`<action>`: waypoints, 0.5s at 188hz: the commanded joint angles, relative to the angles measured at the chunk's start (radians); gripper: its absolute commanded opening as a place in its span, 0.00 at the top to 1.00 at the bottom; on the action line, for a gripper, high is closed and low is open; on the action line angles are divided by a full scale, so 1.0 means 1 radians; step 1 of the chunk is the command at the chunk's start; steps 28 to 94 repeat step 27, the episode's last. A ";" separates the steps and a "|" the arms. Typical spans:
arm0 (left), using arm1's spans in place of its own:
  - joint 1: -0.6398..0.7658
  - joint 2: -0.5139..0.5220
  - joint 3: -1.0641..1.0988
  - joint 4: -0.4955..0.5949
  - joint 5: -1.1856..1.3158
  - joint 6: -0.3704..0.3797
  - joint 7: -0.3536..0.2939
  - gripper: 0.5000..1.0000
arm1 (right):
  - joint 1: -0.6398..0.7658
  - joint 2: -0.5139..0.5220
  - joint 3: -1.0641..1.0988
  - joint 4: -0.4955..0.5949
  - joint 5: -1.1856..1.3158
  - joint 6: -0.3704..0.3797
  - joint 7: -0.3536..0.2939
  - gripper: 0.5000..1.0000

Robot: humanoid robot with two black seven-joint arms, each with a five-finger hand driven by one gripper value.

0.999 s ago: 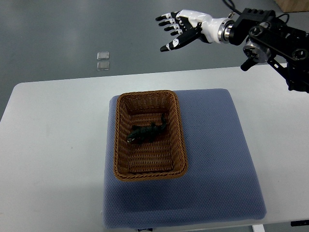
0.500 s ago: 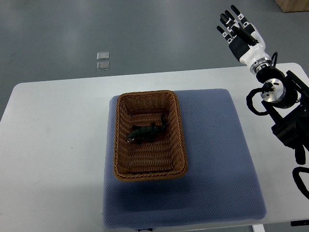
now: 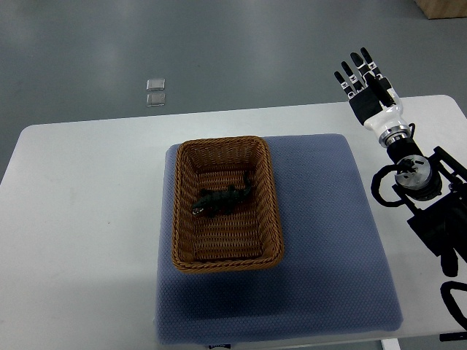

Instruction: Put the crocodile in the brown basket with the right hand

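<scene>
Fingers [image 3: 358,71] spread, empty, on right hand [image 3: 372,98] upper right; crocodile [image 3: 222,198] in brown basket [image 3: 226,263] looks light, rigid, graspable mid-body.

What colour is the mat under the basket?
The mat is blue-grey with a fine dotted weave, seen in the top view beneath the brown basket.

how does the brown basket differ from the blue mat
The brown basket is woven with raised walls; the blue mat is flat fabric. The basket is smaller and sits on the mat's left part. The basket holds the crocodile; the mat holds the basket. Both are roughly rectangular.
</scene>
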 commanded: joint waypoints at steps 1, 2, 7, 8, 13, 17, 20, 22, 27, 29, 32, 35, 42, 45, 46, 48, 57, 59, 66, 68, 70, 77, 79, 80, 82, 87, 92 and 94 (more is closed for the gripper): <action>0.000 0.000 0.000 0.000 0.000 0.002 0.000 0.00 | -0.007 0.001 -0.001 0.001 0.000 0.007 0.002 0.14; 0.000 0.000 0.000 0.000 0.000 0.000 0.000 0.00 | -0.007 0.001 -0.001 0.000 0.000 0.007 0.002 0.14; 0.000 0.000 0.002 0.000 0.000 0.002 -0.001 0.00 | -0.008 0.001 -0.001 0.000 0.000 0.007 0.002 0.14; 0.000 0.000 0.002 0.000 0.000 0.002 0.000 0.00 | -0.008 0.001 -0.001 0.001 0.000 0.007 0.004 0.14; 0.000 0.000 0.002 0.000 0.000 0.000 -0.001 0.00 | -0.008 0.001 -0.001 0.000 0.000 0.005 0.004 0.14; 0.000 0.000 0.002 0.000 0.000 0.000 -0.001 0.00 | -0.010 0.001 -0.001 0.000 0.000 0.005 0.004 0.14; 0.000 0.000 0.002 0.000 0.000 0.002 -0.001 0.00 | -0.011 0.001 -0.001 0.000 0.000 0.004 0.004 0.14; 0.000 0.000 0.002 0.000 0.000 0.000 -0.001 0.00 | -0.011 0.001 -0.001 0.000 0.000 0.004 0.004 0.14; -0.002 0.000 0.002 0.000 0.000 0.000 -0.001 0.00 | -0.013 0.001 -0.001 0.001 0.000 0.002 0.004 0.14; -0.002 0.000 0.002 0.000 0.000 0.000 -0.001 0.00 | -0.013 0.001 -0.001 0.001 0.000 0.002 0.004 0.14; -0.002 0.000 0.002 0.000 0.000 0.000 -0.001 0.00 | -0.013 0.001 -0.001 0.001 0.000 0.002 0.004 0.14; -0.002 0.000 0.002 0.000 0.000 0.000 -0.001 0.00 | -0.013 0.001 -0.001 0.001 0.000 0.002 0.004 0.14; -0.002 0.000 0.002 0.000 0.000 0.000 -0.001 0.00 | -0.013 0.001 -0.001 0.001 0.000 0.002 0.004 0.14; -0.002 0.000 0.002 0.000 0.000 0.000 -0.001 0.00 | -0.013 0.001 -0.001 0.001 0.000 0.002 0.004 0.14; -0.002 0.000 0.002 0.000 0.000 0.000 -0.001 0.00 | -0.013 0.001 -0.001 0.001 0.000 0.002 0.004 0.14; -0.002 0.000 0.002 0.000 0.000 0.000 -0.001 0.00 | -0.013 0.001 -0.001 0.001 0.000 0.002 0.004 0.14; -0.002 0.000 0.002 0.000 0.000 0.000 -0.001 0.00 | -0.013 0.001 -0.001 0.001 0.000 0.002 0.004 0.14; -0.002 0.000 0.002 0.000 0.000 0.000 -0.001 0.00 | -0.013 0.001 -0.001 0.001 0.000 0.002 0.004 0.14; -0.002 0.000 0.002 0.000 0.000 0.000 -0.001 0.00 | -0.013 0.001 -0.001 0.001 0.000 0.002 0.004 0.14; -0.002 0.000 0.002 0.000 0.000 0.000 -0.001 0.00 | -0.013 0.001 -0.001 0.001 0.000 0.002 0.004 0.14; -0.002 0.000 0.002 0.000 0.000 0.000 -0.001 0.00 | -0.013 0.001 -0.001 0.001 0.000 0.002 0.004 0.14; -0.002 0.000 0.002 0.000 0.000 0.000 -0.001 0.00 | -0.013 0.001 -0.001 0.001 0.000 0.002 0.004 0.14; -0.002 0.000 0.002 0.000 0.000 0.000 -0.001 0.00 | -0.013 0.001 -0.001 0.001 0.000 0.002 0.004 0.14; -0.002 0.000 0.002 0.000 0.000 0.000 -0.001 0.00 | -0.013 0.001 -0.001 0.001 0.000 0.002 0.004 0.14; -0.002 0.000 0.002 0.000 0.000 0.000 -0.001 0.00 | -0.013 0.001 -0.001 0.001 0.000 0.002 0.004 0.14; -0.002 0.000 0.002 0.000 0.000 0.000 -0.001 0.00 | -0.013 0.001 -0.001 0.001 0.000 0.002 0.004 0.14; -0.002 0.000 0.002 0.000 0.000 0.000 -0.001 0.00 | -0.013 0.001 -0.001 0.001 0.000 0.002 0.004 0.14; -0.002 0.000 0.002 0.000 0.000 0.000 -0.001 0.00 | -0.013 0.001 -0.001 0.001 0.000 0.002 0.004 0.14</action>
